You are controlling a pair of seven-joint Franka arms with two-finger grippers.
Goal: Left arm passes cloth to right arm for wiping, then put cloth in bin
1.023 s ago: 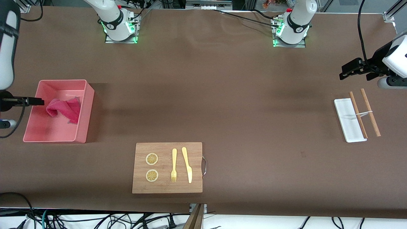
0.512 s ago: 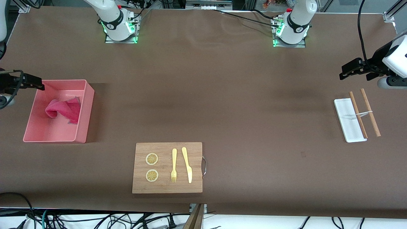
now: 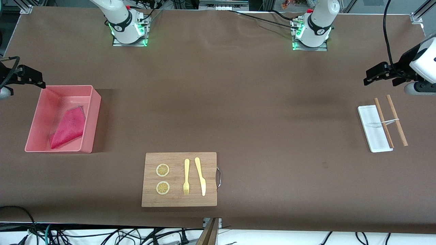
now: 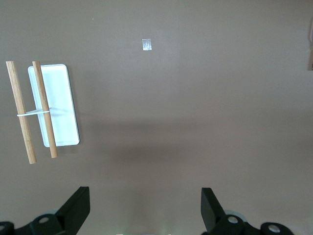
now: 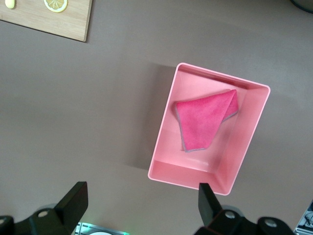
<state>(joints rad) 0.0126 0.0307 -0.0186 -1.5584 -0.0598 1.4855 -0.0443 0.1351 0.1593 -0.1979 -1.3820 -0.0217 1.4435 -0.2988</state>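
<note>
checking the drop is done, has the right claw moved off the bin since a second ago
Yes. The right claw was over the bin by the cloth; it has pulled away from the front camera, past the bin's rim.

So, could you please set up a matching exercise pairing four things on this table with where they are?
Things:
1. cloth
2. fork
3. right tool
4. left tool

Places:
A. on the cutting board
B. above the table by the white tray
C. inside the bin
D. by the bin's rim, open

Pairs: 1-C, 2-A, 3-D, 4-B
</note>
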